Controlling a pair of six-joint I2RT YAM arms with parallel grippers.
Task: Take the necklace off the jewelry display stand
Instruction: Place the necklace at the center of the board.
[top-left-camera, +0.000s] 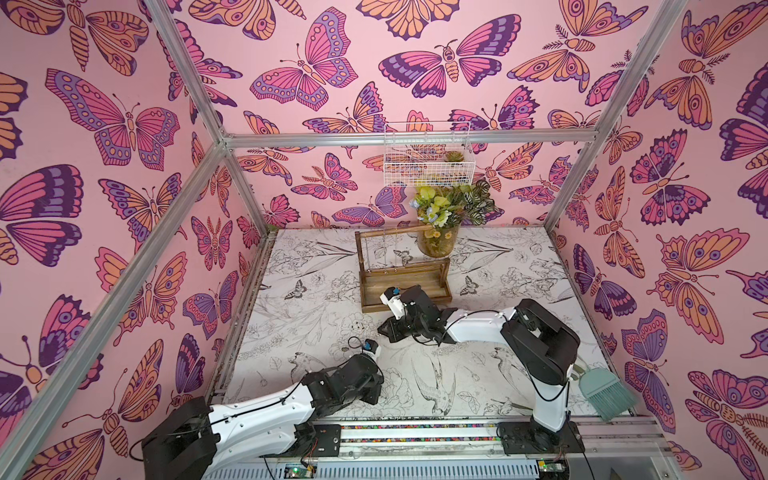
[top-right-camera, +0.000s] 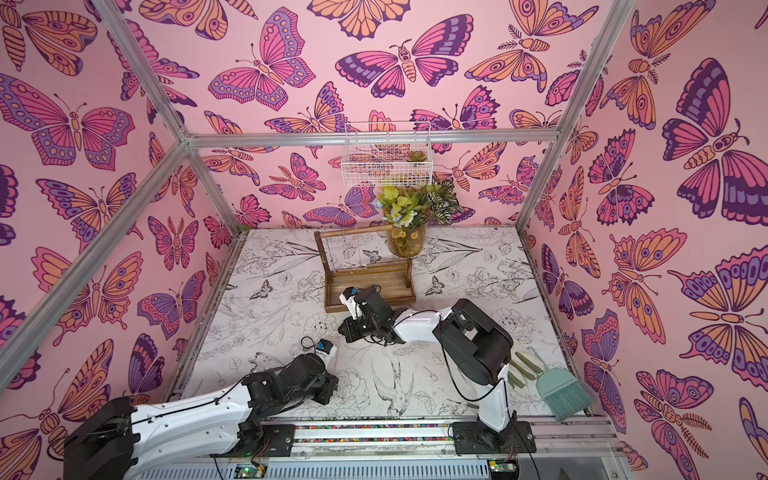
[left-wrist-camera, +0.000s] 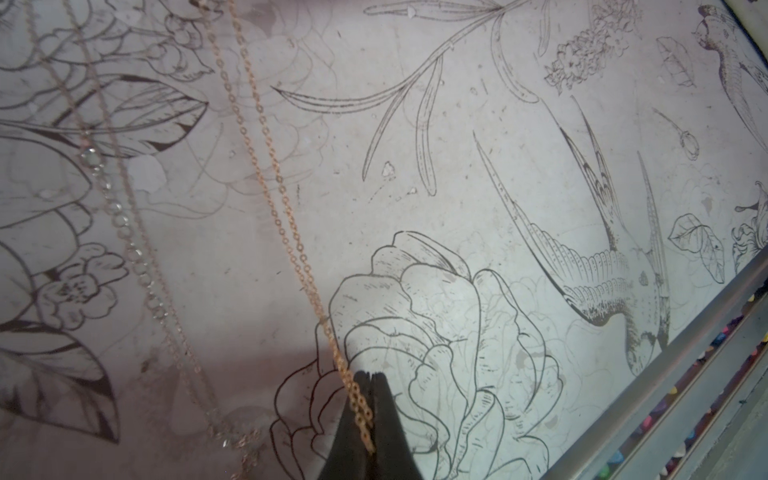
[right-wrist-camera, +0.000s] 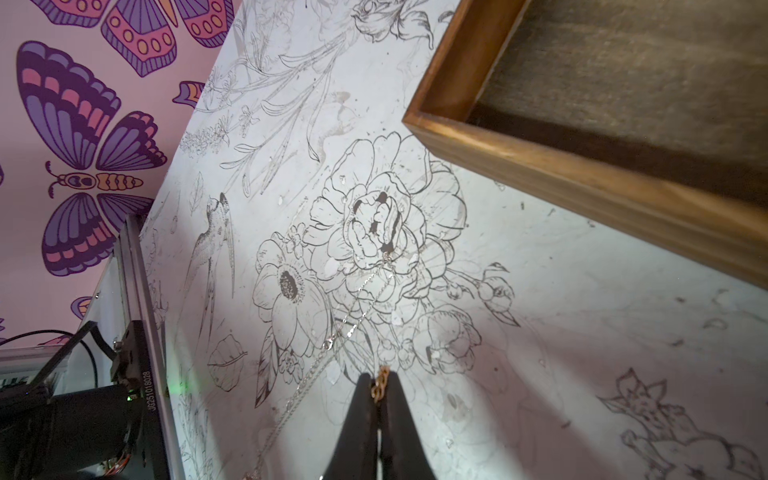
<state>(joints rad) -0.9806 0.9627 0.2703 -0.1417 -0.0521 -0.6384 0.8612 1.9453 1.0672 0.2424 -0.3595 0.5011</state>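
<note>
Fingers (left-wrist-camera: 395, 440): left gripper (left-wrist-camera: 372, 376) and right gripper (right-wrist-camera: 377, 376) each pinched tight on necklace (left-wrist-camera: 291, 232) | place: gold chain slung between them above table (left-wrist-camera: 457, 166), apparently clear of jewelry display stand (top-left-camera: 386, 232) | handling: light, limp, snag-prone; hold chain itself

Pink butterfly walls (top-left-camera: 374, 104) and aluminium frame (top-left-camera: 311, 139) enclose a floral-printed tabletop (top-left-camera: 519, 291).

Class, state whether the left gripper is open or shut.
Shut. In the left wrist view the left gripper has its black jaws meeting at the tips, pinching the gold chain necklace that runs over the table.
</note>
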